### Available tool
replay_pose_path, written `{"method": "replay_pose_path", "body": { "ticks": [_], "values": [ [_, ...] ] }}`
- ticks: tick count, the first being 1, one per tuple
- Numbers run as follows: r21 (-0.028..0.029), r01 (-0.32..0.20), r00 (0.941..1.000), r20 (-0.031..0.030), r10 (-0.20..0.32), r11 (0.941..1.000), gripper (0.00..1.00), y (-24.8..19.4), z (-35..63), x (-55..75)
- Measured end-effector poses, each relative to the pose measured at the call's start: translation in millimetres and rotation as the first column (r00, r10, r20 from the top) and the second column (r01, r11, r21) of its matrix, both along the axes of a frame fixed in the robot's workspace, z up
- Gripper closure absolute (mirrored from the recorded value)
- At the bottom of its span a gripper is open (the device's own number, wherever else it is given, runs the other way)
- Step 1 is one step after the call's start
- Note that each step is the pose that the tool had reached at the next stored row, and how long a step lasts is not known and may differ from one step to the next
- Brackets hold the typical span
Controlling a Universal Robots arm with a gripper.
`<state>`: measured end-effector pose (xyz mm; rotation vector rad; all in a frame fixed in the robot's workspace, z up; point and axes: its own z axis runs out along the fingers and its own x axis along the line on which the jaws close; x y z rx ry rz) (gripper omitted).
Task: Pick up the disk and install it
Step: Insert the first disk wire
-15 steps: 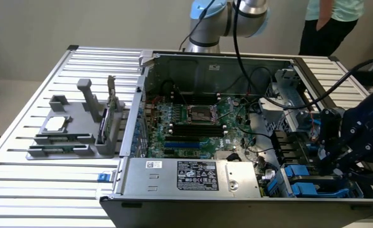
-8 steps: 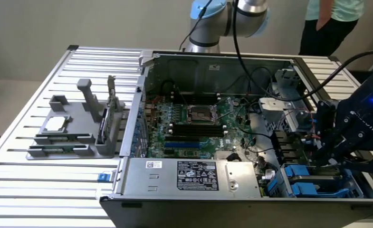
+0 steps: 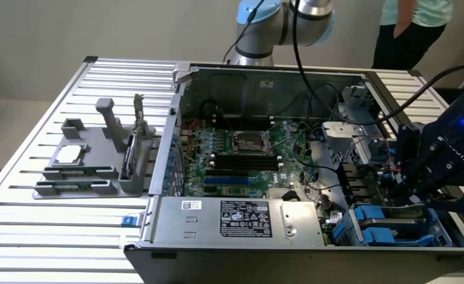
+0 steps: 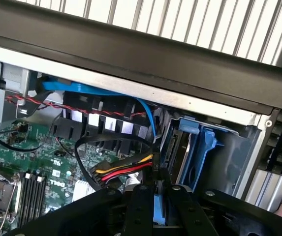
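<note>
An open computer case (image 3: 295, 171) lies on the slatted tabletop (image 3: 26, 236), its green motherboard (image 3: 240, 160) visible. The black claw (image 3: 409, 192) hangs over the corner of the case with blue drive caddies (image 3: 382, 228), at the exterior view's right. A grey fixture (image 3: 97, 157) stands near the tabletop's opposite edge. A person (image 3: 409, 26) stands behind

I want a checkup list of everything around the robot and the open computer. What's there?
Surface: slatted metal table, carrying an open computer case.
Job's things: disk in its blue caddy, sitting in the drive bay.
Clutter: grey holder rack with a small silver chip.
Grippers: gripper shut on a cable connector.
Cables: blue cable, red-and-black twisted wire, yellow-red-black bundle.
Surroundings: a person standing behind the table.
</note>
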<state>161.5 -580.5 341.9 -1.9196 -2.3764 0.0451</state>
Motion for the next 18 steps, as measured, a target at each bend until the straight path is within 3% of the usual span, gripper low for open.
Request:
{"method": "replay_pose_path", "body": {
  "ticks": [7,9,13,18],
  "values": [
    [-0.0021,0.095,0.9955,0.0001,-0.095,0.9955,0.83,0.0,-0.7,0.3],
    [-0.0058,0.117,0.9932,-0.0001,-0.117,0.9932,0.83,-0.1,-0.9,0.3],
    [-0.0204,0.15,0.9887,-0.002,-0.15,0.9885,0.83,-0.1,-0.8,1.2],
    [-0.045,0.17,0.9853,-0.0058,-0.171,0.9843,0.83,0.0,-0.6,5.5]
  ]
}}
